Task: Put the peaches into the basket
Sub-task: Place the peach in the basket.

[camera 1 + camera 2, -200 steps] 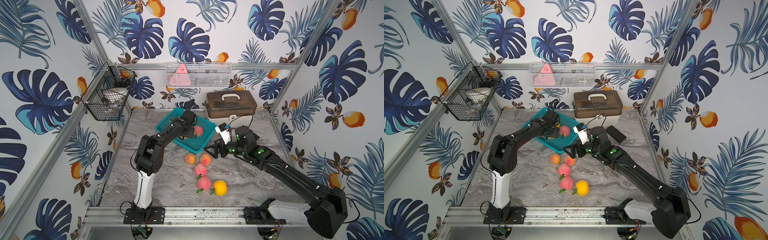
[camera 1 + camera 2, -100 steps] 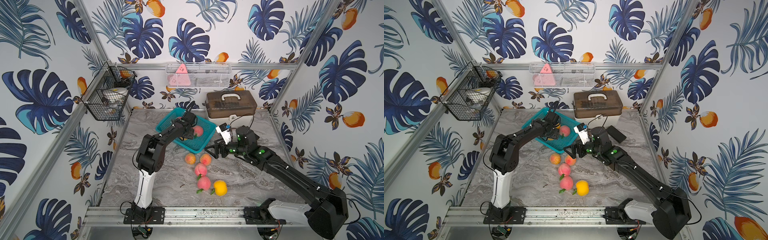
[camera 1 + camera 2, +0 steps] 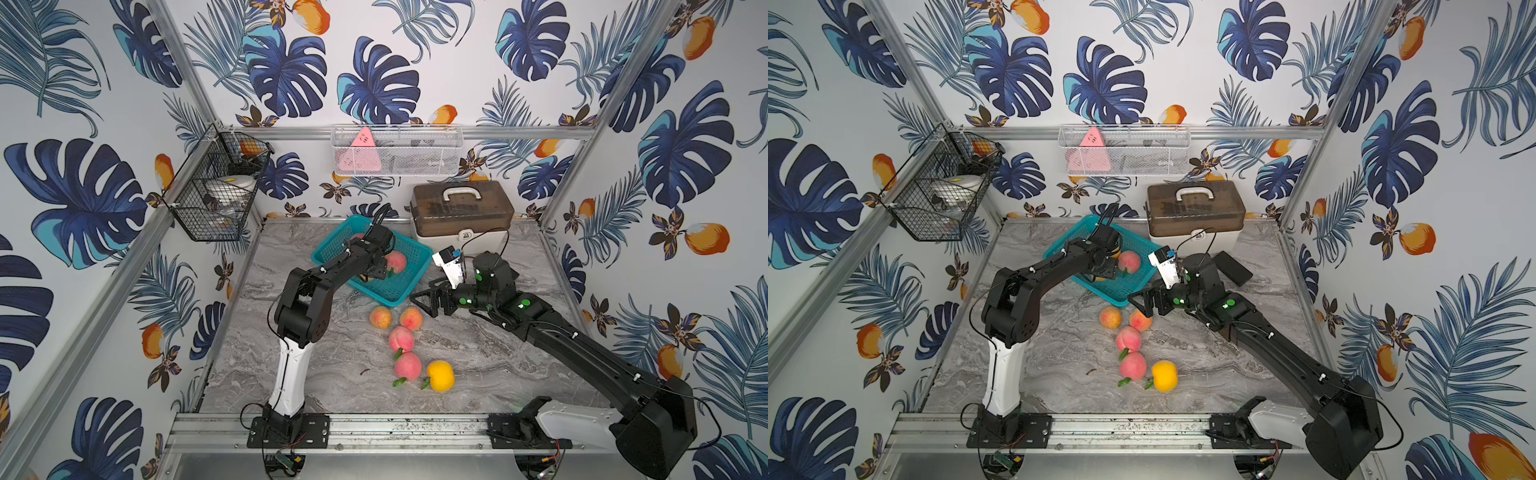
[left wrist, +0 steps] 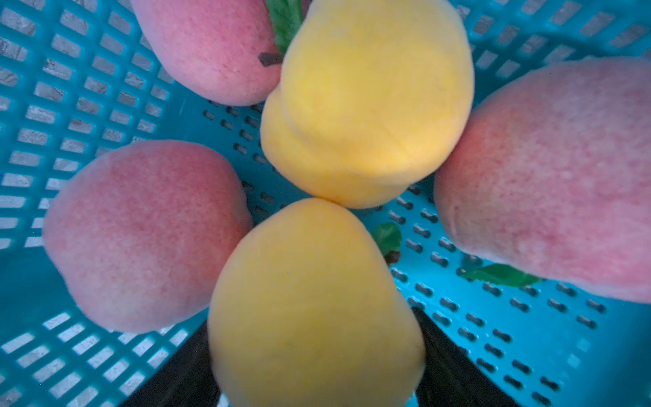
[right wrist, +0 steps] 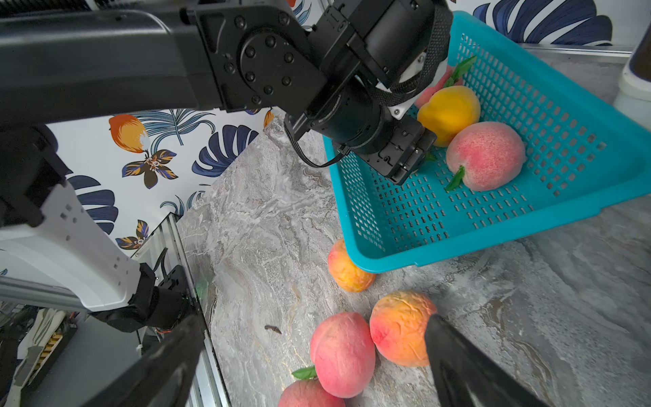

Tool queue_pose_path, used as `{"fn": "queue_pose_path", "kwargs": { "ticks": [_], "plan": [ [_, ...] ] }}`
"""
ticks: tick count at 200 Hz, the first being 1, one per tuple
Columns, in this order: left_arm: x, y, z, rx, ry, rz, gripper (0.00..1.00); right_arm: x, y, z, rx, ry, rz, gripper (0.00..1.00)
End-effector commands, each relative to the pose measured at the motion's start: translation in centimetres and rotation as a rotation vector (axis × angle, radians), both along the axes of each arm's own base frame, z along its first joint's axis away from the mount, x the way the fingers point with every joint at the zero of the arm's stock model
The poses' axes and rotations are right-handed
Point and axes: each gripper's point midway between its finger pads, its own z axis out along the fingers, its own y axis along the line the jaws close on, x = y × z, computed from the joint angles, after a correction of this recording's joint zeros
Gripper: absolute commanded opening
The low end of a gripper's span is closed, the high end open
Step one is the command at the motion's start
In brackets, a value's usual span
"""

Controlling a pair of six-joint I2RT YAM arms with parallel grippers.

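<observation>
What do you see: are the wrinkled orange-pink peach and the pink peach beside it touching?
Touching. In the right wrist view the wrinkled orange-pink peach rests against the pink peach, with no table visible between them.

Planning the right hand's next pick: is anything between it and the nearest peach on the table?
Nothing visible does. The open right hand hovers well above the orange-pink peach; a pink peach sits against its side, the basket beyond.

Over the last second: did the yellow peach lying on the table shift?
No. In a top view the yellow peach sits at the same spot relative to the front rail, with the pink peach close beside it as before.
</observation>
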Motion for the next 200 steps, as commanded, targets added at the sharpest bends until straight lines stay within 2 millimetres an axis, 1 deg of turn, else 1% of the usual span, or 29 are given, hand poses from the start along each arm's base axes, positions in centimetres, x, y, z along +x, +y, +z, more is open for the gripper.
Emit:
{"fn": "queue_pose_path", "kwargs": {
  "ticks": [1,48,62,133,168,200],
  "plan": [
    [0.3,0.4,0.2,0.024,-0.006,0.0,0.77,0.2,-0.1,0.7,0.017,-0.021,-0.005,1.0],
    [0.3,0.3,0.5,0.017,-0.01,-0.003,0.82,0.2,-0.3,0.6,0.019,-0.018,-0.01,1.0],
    [0.2,0.2,0.5,0.011,-0.008,-0.005,0.82,0.2,-0.4,0.7,0.017,-0.02,-0.011,1.0],
    [-0.1,-0.1,2.7,-0.01,-0.033,-0.016,0.88,-0.1,-0.8,0.7,0.013,-0.023,-0.018,1.0],
    [-0.6,-0.2,3.6,-0.008,-0.038,-0.027,0.88,-0.2,-1.1,0.7,-0.001,-0.027,-0.022,1.0],
    [-1.0,-0.3,4.4,-0.008,-0.044,-0.031,0.88,-0.4,-1.3,1.3,0.006,-0.035,-0.026,1.0]
  ]
}}
